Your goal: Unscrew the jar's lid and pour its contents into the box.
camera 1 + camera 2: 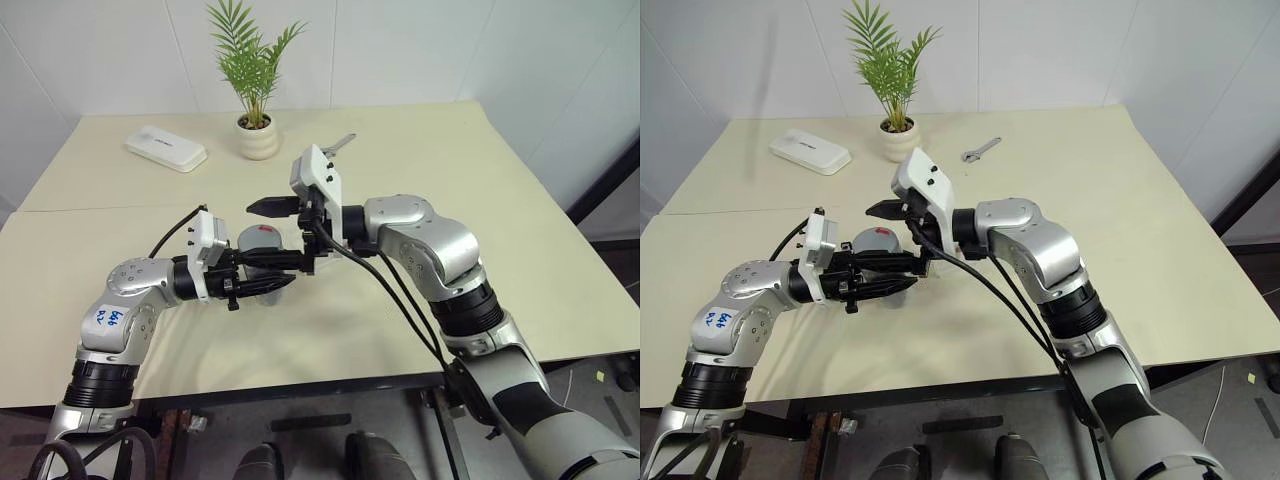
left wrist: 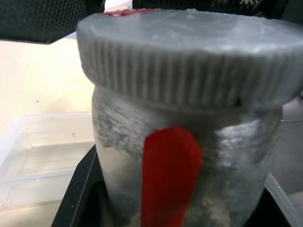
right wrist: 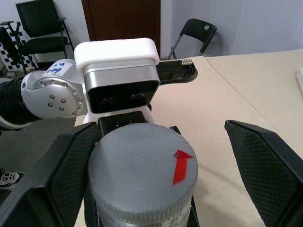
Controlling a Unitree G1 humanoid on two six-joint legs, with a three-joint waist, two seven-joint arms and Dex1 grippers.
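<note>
A two-armed humanoid holds a small jar (image 2: 189, 156) above a cream bench (image 1: 480, 200), lid (image 3: 142, 175) on and the unscrewing step not yet begun. The left gripper (image 1: 262, 272) has its fingers clamped shut on the jar's silvery body, which stands upright between them, long axis vertical, a red mark on its side facing the left wrist camera. The right gripper (image 3: 161, 161) reaches in level from the opposite side with its fingers spread wide and holding nothing — in its own wrist view one finger lies close beside the grey ribbed lid while the other stands well clear, so the lid sits off-centre between the fingers, nearer one of them. A red arrow marks the flat lid top. The coming move turns on that: the right fingers look to need centring about the lid before closing, with the jar's axis running roughly across the line they point along. The clear plastic box (image 2: 42, 156) rests on the bench just beyond and below the left fingers. The contents are hard to make out through the frosted wall — only a pale smudge low in the jar. From the head cameras the jar is only partly hidden behind the grippers' fingers.
</note>
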